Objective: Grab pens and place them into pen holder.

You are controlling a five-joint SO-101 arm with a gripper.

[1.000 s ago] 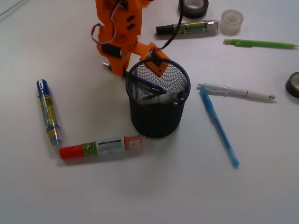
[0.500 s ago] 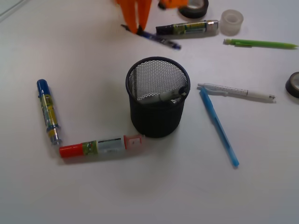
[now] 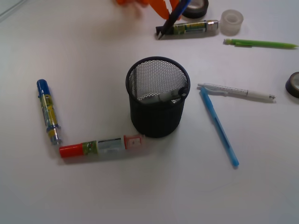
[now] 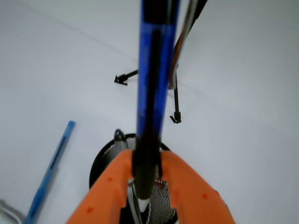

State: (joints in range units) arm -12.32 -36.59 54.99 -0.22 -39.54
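Observation:
The black mesh pen holder stands mid-table with a grey pen lying inside it. My orange gripper is at the top edge of the front view, behind the holder, shut on a dark blue pen that slants down to the left. In the wrist view the gripper clamps the blue pen, with the holder below it. Loose pens: light blue pen, white pen, green pen.
A blue marker and a red-capped marker lie left of the holder. A black-capped marker lies at the back under the gripper. Tape rolls sit at the back and at the right edge.
A second ago my gripper was just behind the holder, at the blue pen on the table. It has lifted away to the back and right, carrying the blue pen up off the table.

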